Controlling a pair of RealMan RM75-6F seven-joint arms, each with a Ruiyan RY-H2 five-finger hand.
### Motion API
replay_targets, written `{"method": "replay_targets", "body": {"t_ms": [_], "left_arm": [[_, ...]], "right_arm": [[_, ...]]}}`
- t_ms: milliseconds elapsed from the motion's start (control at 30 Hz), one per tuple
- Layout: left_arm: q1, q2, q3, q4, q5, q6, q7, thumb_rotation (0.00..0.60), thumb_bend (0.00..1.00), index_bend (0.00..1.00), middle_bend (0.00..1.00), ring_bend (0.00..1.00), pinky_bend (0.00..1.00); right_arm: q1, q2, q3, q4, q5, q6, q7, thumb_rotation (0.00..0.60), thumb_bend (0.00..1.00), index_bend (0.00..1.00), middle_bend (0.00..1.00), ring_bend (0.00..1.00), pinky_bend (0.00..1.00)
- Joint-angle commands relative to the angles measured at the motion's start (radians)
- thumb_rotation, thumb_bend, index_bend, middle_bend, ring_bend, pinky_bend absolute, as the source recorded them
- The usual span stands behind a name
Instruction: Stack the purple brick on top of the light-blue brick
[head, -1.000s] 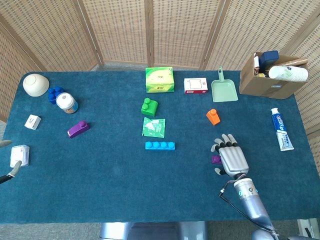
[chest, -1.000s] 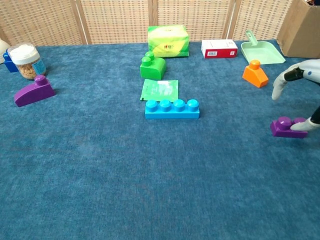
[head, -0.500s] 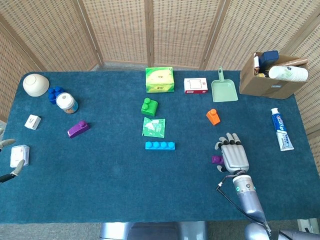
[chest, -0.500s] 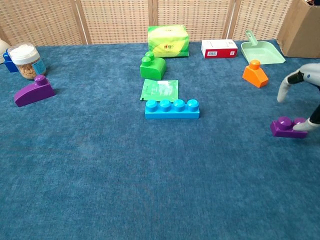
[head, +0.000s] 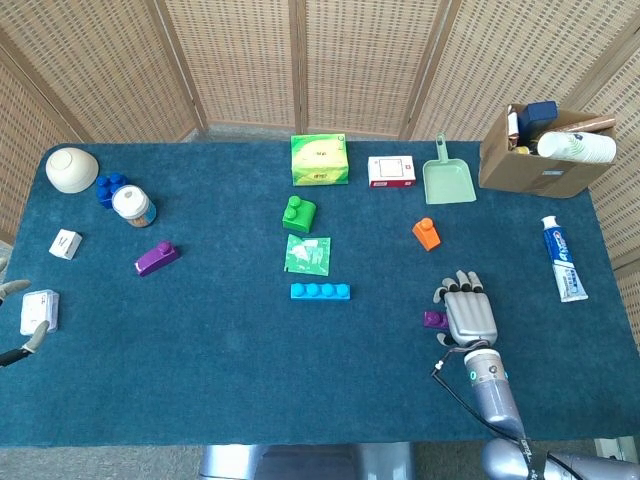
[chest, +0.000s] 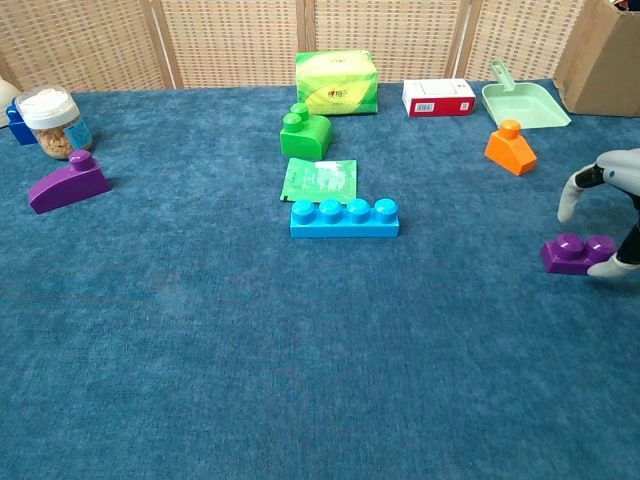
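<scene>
Two purple pieces are on this dark blue felt table (head: 230, 370), so worth being clear: the one in play looks like the small purple two-stud brick (chest: 577, 253) over on the right, sitting flat on the cloth, not the purple wedge-shaped block (chest: 66, 182) way off on the left. The long light-blue four-stud brick (chest: 344, 217) is near the middle of the table, just in front of a green foil sachet (chest: 320, 180), well apart from the purple one.

The right hand (head: 469, 314) is right beside the purple brick, palm down. In the chest view one fingertip seems to be touching the brick's right end and another finger arches over it, but nothing is wrapped around it, so I'd call the hand spread and empty, not gripping yet. The left hand (head: 18, 340) only peeks in at the table's left edge near a small white box (head: 40, 309); its fingers are spread open.

My read is we're at the grasp step, nothing lifted. Next move needs the thumb and a finger closing on the brick's sides, then a lift and a carry left to the light-blue brick, lining the studs up before pressing down.
</scene>
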Motion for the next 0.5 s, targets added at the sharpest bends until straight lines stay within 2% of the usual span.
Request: {"method": "replay_targets", "body": {"t_ms": [33,500], "left_arm": [[0.002,0.000,-0.002,0.000,0.003,-0.001,-0.001,0.330,0.38,0.26,0.05,0.00,0.00],[0.019,-0.002,-0.015,0.008,0.006,-0.009,-0.007,0.333,0.38,0.26,0.04,0.00,0.00]], "right_arm": [[0.002,-0.004,-0.004,0.007,0.004,0.001,0.002,0.600,0.17,0.37,0.20,0.00,0.03],[0.018,-0.028,-0.009,0.045,0.035,-0.005,0.008,0.600,0.18,0.40,0.21,0.00,0.02]]}}
